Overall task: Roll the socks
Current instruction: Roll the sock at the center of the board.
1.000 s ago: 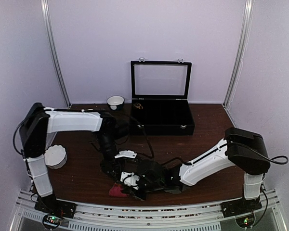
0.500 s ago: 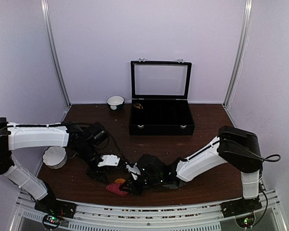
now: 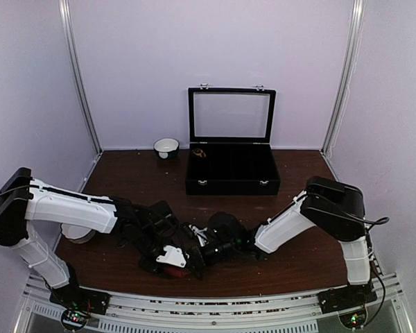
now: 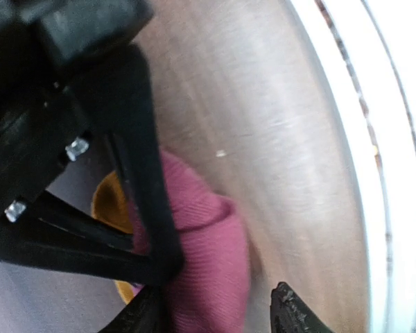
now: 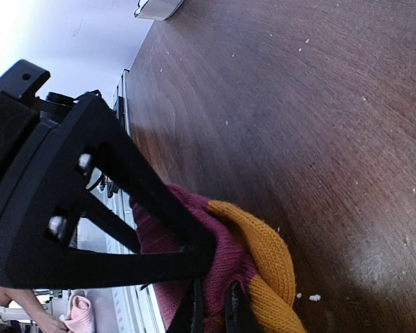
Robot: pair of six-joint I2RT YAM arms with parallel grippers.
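At the lower centre of the top view, near the front edge of the desk (image 3: 305, 187), the orange-toed magenta-red sock (image 4: 208, 250) lies bunched. The right fingers (image 5: 194, 309) pinch its fabric, and the left fingers (image 4: 286, 311) stand open astride it. Farther back, at upper centre, sit an open black case (image 3: 232, 177) and a white bowl (image 3: 166, 146).

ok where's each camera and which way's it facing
top external: high behind the bases, looking down over the dark brown wooden table toward the open black box; both white arms show
left wrist: looks down on the magenta-red and orange knitted sock by the white front rail; own fingertips at bottom
right wrist: low, looking along the tabletop; own fingers pinch that sock
shared: that sock, in both wrist views
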